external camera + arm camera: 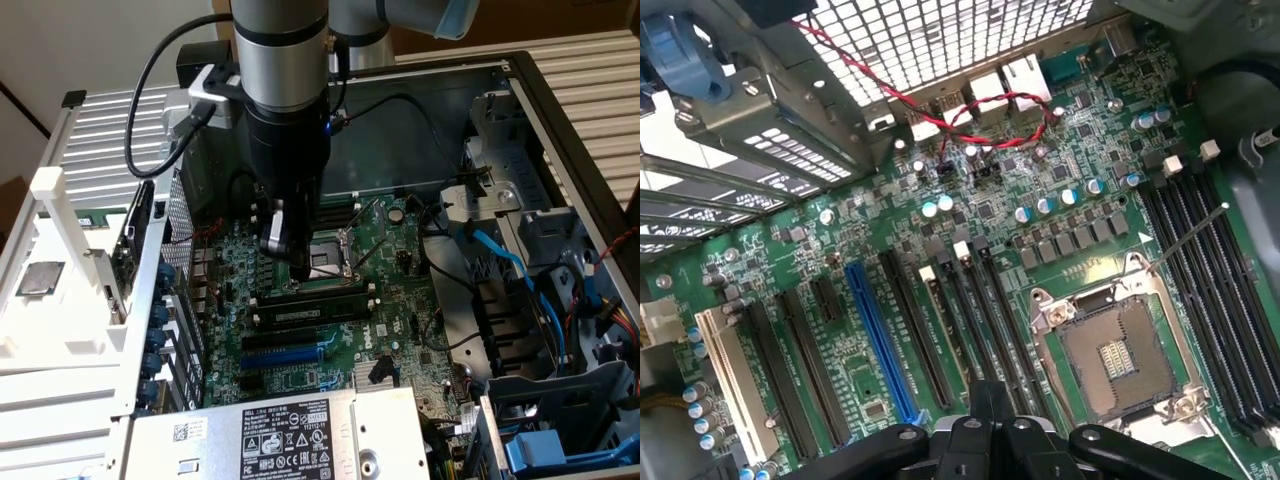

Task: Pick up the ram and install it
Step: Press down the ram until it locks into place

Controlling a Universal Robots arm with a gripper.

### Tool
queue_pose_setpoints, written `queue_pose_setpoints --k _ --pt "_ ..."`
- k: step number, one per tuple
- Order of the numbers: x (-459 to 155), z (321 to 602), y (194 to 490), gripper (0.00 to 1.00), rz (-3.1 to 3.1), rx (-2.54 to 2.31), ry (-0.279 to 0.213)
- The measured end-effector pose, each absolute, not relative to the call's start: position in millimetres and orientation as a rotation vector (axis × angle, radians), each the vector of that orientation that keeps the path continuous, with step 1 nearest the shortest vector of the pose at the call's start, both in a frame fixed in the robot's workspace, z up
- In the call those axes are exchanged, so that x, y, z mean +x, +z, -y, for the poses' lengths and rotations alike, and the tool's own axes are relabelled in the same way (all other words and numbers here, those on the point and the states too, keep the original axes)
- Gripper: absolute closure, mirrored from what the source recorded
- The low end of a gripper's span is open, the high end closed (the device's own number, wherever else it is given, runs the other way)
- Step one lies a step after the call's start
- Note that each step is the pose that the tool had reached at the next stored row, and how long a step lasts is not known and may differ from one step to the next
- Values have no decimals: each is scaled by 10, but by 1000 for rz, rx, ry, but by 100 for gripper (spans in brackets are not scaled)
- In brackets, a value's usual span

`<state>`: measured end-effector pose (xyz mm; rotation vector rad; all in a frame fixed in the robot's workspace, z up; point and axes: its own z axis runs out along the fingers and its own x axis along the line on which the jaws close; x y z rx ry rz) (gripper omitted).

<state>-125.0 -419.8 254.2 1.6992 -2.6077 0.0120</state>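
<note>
**Ana:** Exterior view first: the end effector (297,268) hangs low inside the open computer case (560,110), fingers drawn together with nothing clamped between them, tip down over the motherboard (390,300).

**Ben:** And the ram (320,291)?

**Ana:** Just beneath the fingertips, a thin green stick standing on edge along a memory slot. It looks seated there, not carried. Whether the tips are touching its top edge, I can't tell.

**Ben:** Why closed fingers over it?

**Ana:** My guess is that closed fingers give one blunt point for pressing the stick home. Spread fingers would straddle it and push on nothing.

**Ben:** Wrist view agrees?

**Ana:** It does. The end effector (987,400) shows its fingers shut, pointing straight down at the dark slots beside the processor socket (1120,355). The blue expansion slot (878,335) lies off to its other side, well clear of the fingers.

**Ben:** Anything in the way?

**Ana:** The red wires (940,115) run far ahead of the tip, near the perforated rear wall (960,40). No snag there, as far as I can judge
</note>
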Motion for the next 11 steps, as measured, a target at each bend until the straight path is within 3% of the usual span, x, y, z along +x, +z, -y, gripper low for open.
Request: queue_pose_setpoints --k 11 --pt "-1232 4198 2541 90 2683 1573 34"
